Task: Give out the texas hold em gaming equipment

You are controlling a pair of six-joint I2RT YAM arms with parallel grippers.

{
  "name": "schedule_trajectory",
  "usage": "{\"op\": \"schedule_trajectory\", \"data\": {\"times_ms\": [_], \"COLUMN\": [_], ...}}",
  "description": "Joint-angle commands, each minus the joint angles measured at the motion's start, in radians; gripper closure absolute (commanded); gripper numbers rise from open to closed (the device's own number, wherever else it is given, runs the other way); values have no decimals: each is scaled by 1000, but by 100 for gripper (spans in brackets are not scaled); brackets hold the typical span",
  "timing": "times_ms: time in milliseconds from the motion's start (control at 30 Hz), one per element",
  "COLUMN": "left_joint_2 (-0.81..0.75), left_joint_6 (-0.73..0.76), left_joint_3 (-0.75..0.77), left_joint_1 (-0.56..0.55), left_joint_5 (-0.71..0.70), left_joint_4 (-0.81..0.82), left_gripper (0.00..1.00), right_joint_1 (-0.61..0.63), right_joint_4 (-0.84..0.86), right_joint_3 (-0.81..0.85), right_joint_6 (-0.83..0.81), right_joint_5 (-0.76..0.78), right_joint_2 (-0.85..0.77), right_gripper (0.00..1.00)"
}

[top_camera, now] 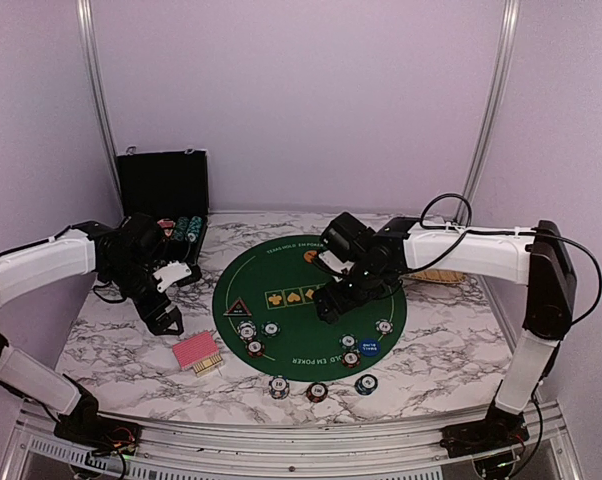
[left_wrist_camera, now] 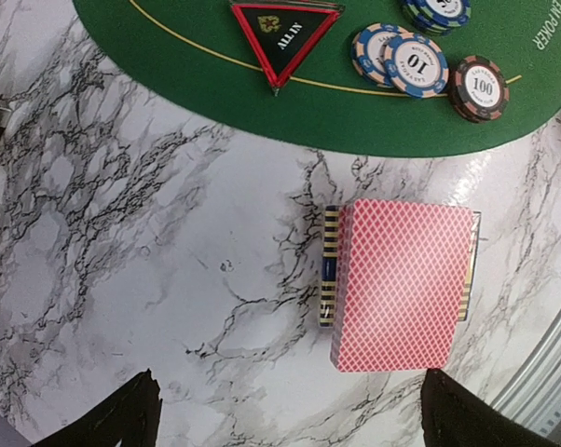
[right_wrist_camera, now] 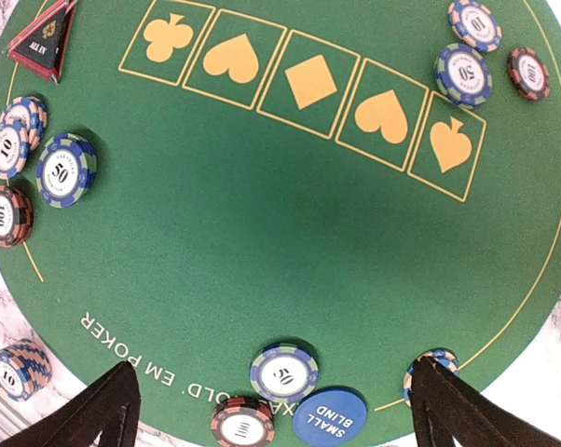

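A round green poker mat [top_camera: 311,285] lies mid-table. On it are a black triangular button [top_camera: 235,307], an orange button [top_camera: 310,257], a blue button [top_camera: 369,347] and several chips [top_camera: 255,348]; three chips [top_camera: 317,391] lie on the marble in front of the mat. A red-backed card deck [top_camera: 196,350] rests on a striped box [left_wrist_camera: 328,270] left of the mat. My left gripper [top_camera: 166,322] is open and empty; the deck [left_wrist_camera: 403,284] lies just ahead of it. My right gripper [top_camera: 331,305] is open and empty above the mat, near the blue button [right_wrist_camera: 329,416] and a 50 chip [right_wrist_camera: 283,372].
A black hinged case [top_camera: 163,188] stands open at the back left with chips [top_camera: 181,228] in it. A tan woven tray [top_camera: 443,272] lies behind the right arm. The table's metal front rail [top_camera: 281,440] runs along the near edge.
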Motion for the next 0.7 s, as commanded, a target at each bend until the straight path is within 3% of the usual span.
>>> {"op": "schedule_trajectory", "data": {"times_ms": [0, 167, 400, 667], "left_joint_2": [-14, 15, -14, -30], "left_joint_6": [-60, -127, -119, -67], "left_joint_3": [33, 152, 148, 28], "left_joint_1": [-16, -9, -11, -110], "left_joint_5": [-155, -404, -297, -141], "left_joint_4": [55, 51, 30, 2], "left_gripper": [1, 1, 1, 1], "right_joint_1": [-23, -81, -89, -87], "right_joint_4": [40, 115, 111, 155], "right_joint_3": [11, -51, -60, -68], "right_joint_6": [41, 58, 82, 83], "right_joint_5": [-4, -74, -31, -82], "right_joint_2": [-35, -59, -81, -104], "right_gripper": [1, 1, 1, 1]}}
